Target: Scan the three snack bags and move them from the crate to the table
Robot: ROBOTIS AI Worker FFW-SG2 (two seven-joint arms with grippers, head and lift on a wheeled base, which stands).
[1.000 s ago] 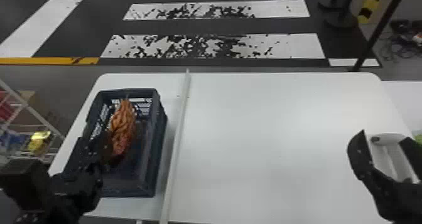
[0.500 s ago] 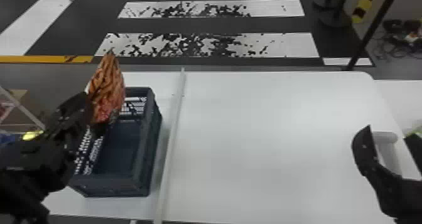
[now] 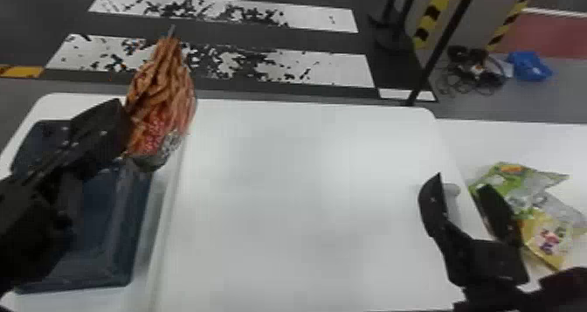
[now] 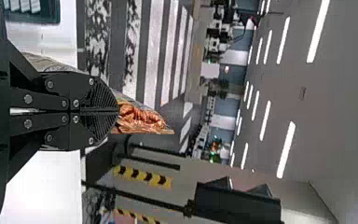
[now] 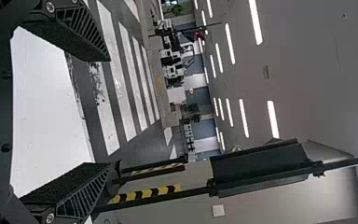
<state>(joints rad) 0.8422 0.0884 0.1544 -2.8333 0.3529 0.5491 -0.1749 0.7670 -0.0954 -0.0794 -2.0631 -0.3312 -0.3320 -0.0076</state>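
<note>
In the head view my left gripper (image 3: 126, 134) is shut on an orange-brown snack bag (image 3: 164, 90), held upright above the back right part of the dark blue crate (image 3: 105, 228). The left wrist view has the closed left gripper (image 4: 117, 111) with the bag (image 4: 140, 119) sticking out past its fingertips. My right gripper (image 3: 463, 180) stands open over the right edge of the white table (image 3: 305, 193), nothing between its fingers; the right wrist view also shows this gripper (image 5: 109, 112) wide apart. Two more snack bags, one green (image 3: 502, 175) and one yellow (image 3: 550, 239), lie to its right.
A white rail (image 3: 168, 210) runs front to back between the crate and the main tabletop. The two bags at the right rest on a second white surface (image 3: 524, 136). Beyond the table's back edge stands a dark post (image 3: 443, 44).
The left gripper has lifted the bag out of the crate and carried it up and to the right. The head view has turned to the right, bringing the green and yellow bags into sight.
</note>
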